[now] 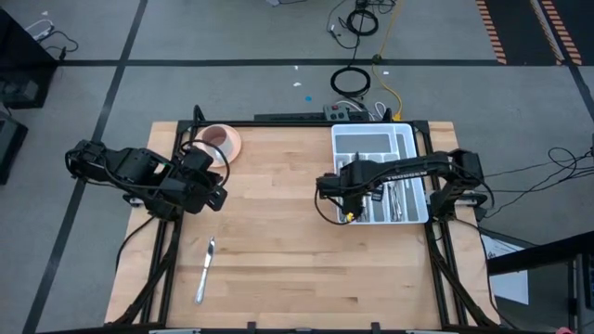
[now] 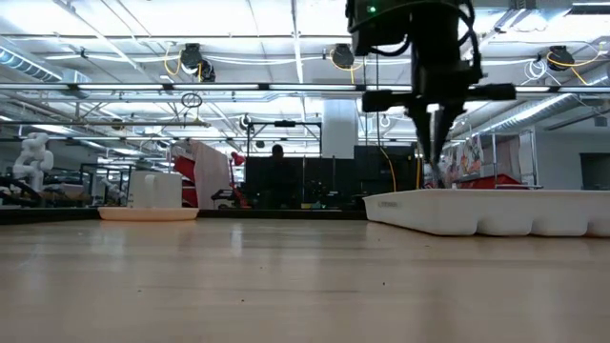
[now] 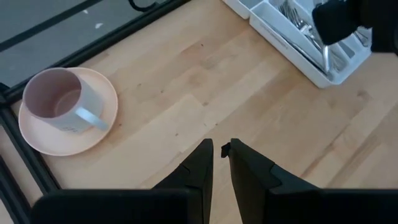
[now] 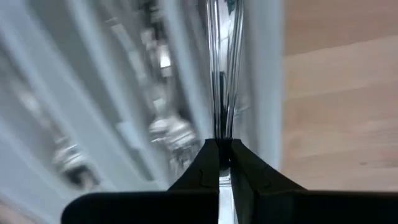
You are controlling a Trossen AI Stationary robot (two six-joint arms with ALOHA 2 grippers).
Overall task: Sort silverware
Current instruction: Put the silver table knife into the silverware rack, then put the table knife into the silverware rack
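Hovering over the counter (image 1: 278,232) near the pink saucer (image 1: 229,145) and cup (image 1: 215,140), the left end effector (image 3: 221,151) holds nothing, its fingers only a slit apart. A lone knife (image 1: 205,270) lies on the wood nearer the front edge. Farther right, the right end effector (image 4: 219,155) is clamped on a slim piece of silverware (image 4: 222,74) above the white tray (image 1: 415,139), where more cutlery (image 1: 401,197) rests.

wood table (image 1: 288,232): white tray (image 1: 415,139), pink saucer (image 1: 230,148), one knife (image 1: 205,270).
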